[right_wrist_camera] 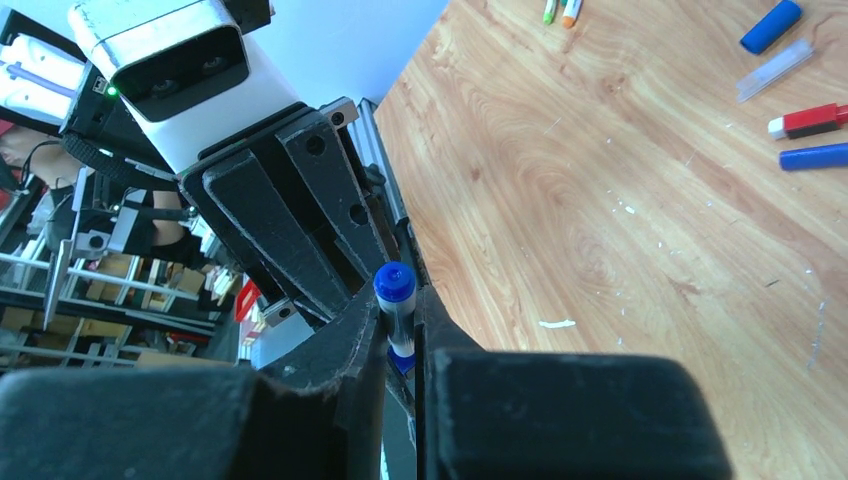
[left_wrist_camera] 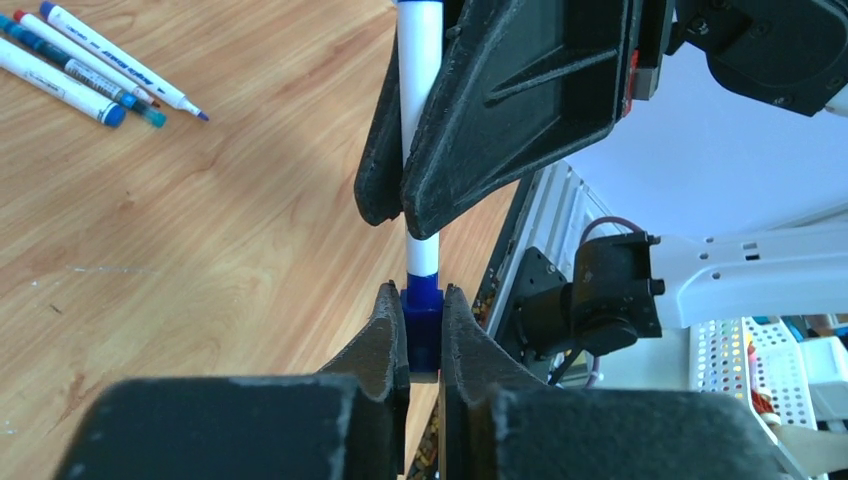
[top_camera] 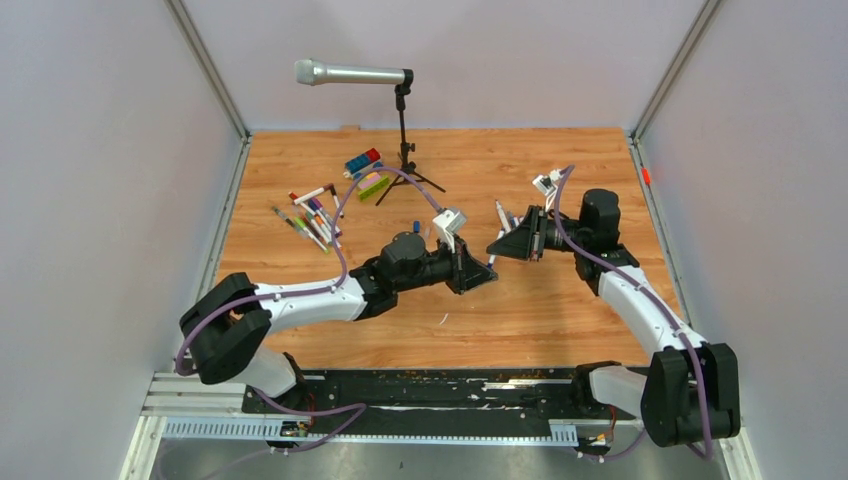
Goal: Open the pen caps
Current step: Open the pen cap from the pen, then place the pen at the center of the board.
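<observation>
A white-barrelled pen (left_wrist_camera: 419,70) with a blue cap (left_wrist_camera: 422,325) is held between both grippers above the middle of the table. My left gripper (left_wrist_camera: 424,300) is shut on the blue cap; in the top view it (top_camera: 484,272) meets the right gripper (top_camera: 497,245) tip to tip. My right gripper (right_wrist_camera: 398,310) is shut on the pen's barrel (right_wrist_camera: 399,322), whose blue end (right_wrist_camera: 394,283) sticks out above the fingers. A pile of other pens (top_camera: 312,214) lies at the far left of the table; four more, right of the middle, show in the left wrist view (left_wrist_camera: 90,65).
A silver microphone (top_camera: 350,73) on a black stand (top_camera: 404,150) is at the back. Coloured toy blocks (top_camera: 365,170) lie beside the stand's feet. Loose blue and red pieces (right_wrist_camera: 812,135) and a clear strip (right_wrist_camera: 774,70) lie on the wood. Grey walls enclose the table.
</observation>
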